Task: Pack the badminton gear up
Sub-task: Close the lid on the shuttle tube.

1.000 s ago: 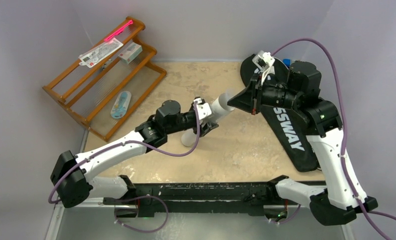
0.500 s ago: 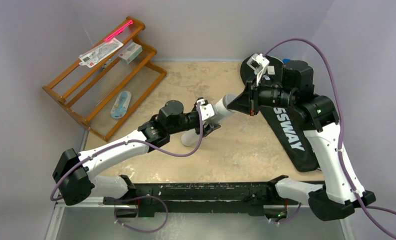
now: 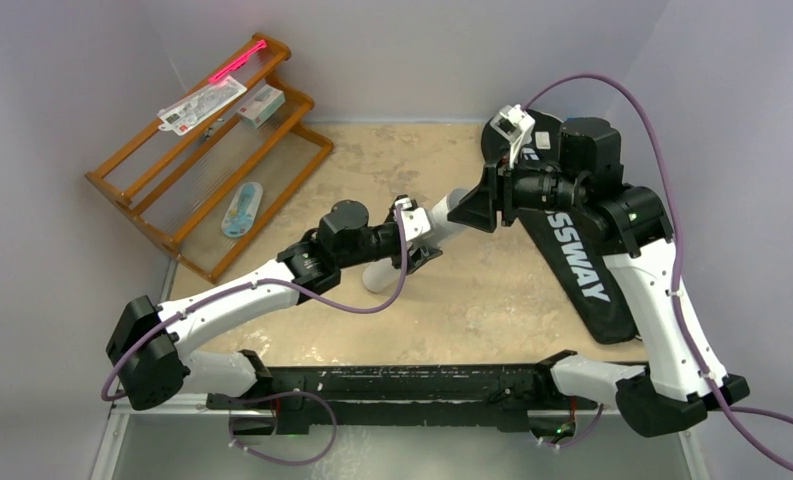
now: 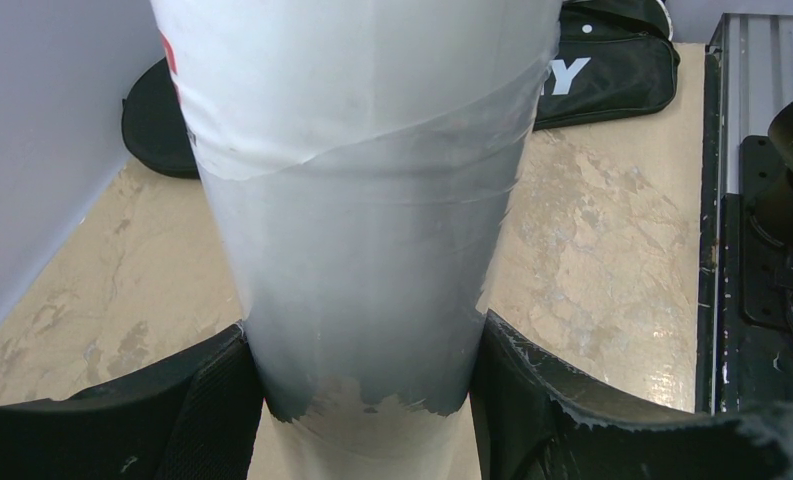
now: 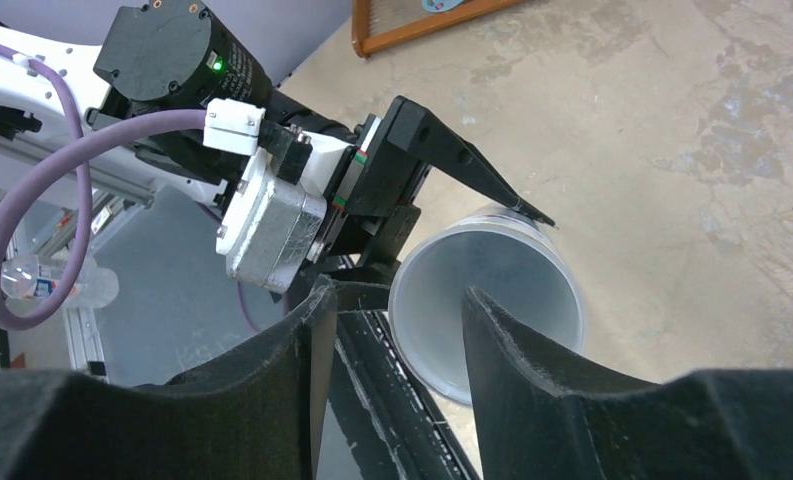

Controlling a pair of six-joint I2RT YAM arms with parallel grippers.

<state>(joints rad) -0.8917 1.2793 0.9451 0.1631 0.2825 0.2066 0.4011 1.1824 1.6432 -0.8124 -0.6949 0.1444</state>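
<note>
Holding long white-silver tube [image 4: 362,200] clamped in left claw [image 4: 367,400], above tabletop [image 3: 472,300]; right claw [image 5: 397,300] apart at its open mouth.

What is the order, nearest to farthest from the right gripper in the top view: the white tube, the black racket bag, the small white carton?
1. The white tube, just left of the right gripper, open end facing it.
2. The black racket bag, on the table's right side.
3. The small white carton, far left, on the orange wooden rack.

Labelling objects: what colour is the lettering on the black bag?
White, on the black bag; it shows clearest in the top external view.
</note>
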